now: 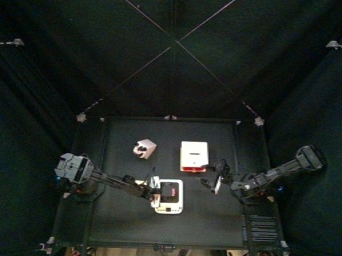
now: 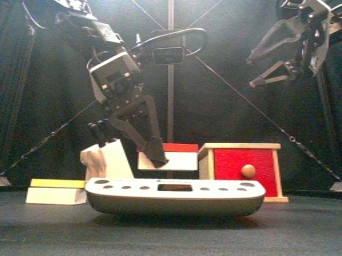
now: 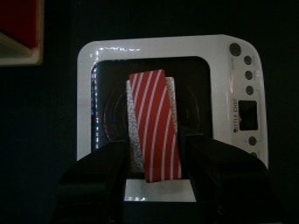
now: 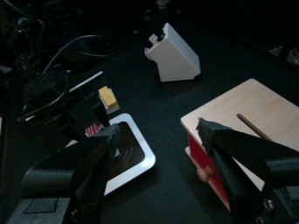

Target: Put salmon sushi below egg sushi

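The salmon sushi [image 3: 156,122] is a red-and-white striped strip on white rice. My left gripper [image 3: 158,166] is shut on its near end and holds it just above the black platform of a white induction cooktop [image 3: 100,61]. In the front view the left gripper [image 2: 130,160] hangs over the cooktop [image 2: 174,197]; the sushi is plain to see there. The egg sushi [image 2: 55,190], yellow on white, lies on the table left of the cooktop, and also shows in the right wrist view [image 4: 107,96]. My right gripper [image 2: 274,62] is open and empty, raised high at the right.
A white angled block [image 2: 107,162] stands behind the cooktop. A wooden box with a red front and a knob [image 2: 245,168] stands at the right. From above, the cooktop [image 1: 170,205] is near the table's front edge and the box [image 1: 195,155] behind it.
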